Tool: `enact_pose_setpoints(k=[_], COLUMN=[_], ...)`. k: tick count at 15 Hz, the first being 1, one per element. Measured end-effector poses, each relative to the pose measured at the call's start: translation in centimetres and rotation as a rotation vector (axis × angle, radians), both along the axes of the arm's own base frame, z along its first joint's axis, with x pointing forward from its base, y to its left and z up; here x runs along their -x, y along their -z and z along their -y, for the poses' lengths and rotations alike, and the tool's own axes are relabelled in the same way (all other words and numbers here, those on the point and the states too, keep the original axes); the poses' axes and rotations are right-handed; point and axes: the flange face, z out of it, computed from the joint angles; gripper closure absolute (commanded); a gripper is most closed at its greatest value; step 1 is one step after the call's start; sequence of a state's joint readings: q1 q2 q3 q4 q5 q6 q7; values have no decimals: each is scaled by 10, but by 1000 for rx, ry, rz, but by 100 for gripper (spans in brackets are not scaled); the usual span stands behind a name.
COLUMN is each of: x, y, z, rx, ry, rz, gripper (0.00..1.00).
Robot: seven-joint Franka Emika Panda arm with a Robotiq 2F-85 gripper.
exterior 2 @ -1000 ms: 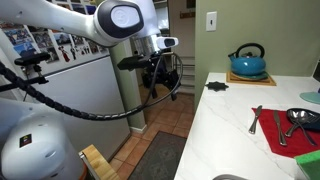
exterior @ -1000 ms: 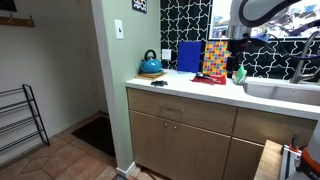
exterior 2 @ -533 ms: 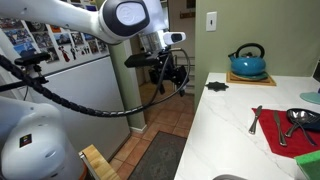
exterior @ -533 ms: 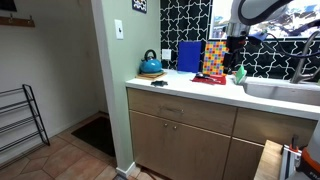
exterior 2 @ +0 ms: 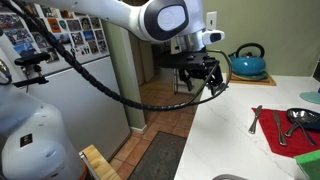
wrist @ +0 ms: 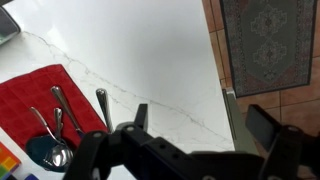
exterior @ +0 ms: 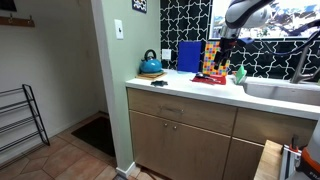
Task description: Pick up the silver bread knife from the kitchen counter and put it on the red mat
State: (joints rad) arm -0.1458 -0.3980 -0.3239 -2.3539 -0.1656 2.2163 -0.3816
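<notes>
The silver bread knife (wrist: 103, 106) lies on the white kitchen counter (wrist: 150, 50) along the edge of the red mat (wrist: 35, 92); it also shows in an exterior view (exterior 2: 254, 120). Spoons (wrist: 55, 120) lie on the mat, which shows in both exterior views (exterior 2: 290, 135) (exterior: 210, 79). My gripper (wrist: 200, 125) is open and empty. It hangs above the counter's front edge (exterior 2: 205, 75), short of the knife and mat. In an exterior view it is near the multicoloured box (exterior: 228, 45).
A teal kettle (exterior 2: 247, 62) (exterior: 150, 65) and a small black object (exterior 2: 215, 86) sit at the counter's far end. A blue board (exterior: 189, 56) and the multicoloured box (exterior: 215, 56) stand against the wall. A sink (exterior: 285, 90) is past the mat. A rug (wrist: 265, 40) lies on the floor.
My arm has swung from over the floor towards the counter and now hangs over its front edge. The gripper stays open. The knife and mat have not moved.
</notes>
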Motion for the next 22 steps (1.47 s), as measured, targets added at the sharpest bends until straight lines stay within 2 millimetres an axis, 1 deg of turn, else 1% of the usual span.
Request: enact_pose_setpoints(k=[6,11,14,16,20,22], x=[-52,-81,-93,-97,-99,-97], y=[29,59,75,84,98,102], z=[42,69,84,96,118,123], rx=[-15,-45,-62,-62,-84,-103], ry=[13,16,21,25,33,37], rz=[28,29,29,31,42,48], gripper=[0,0,0,0,0,0])
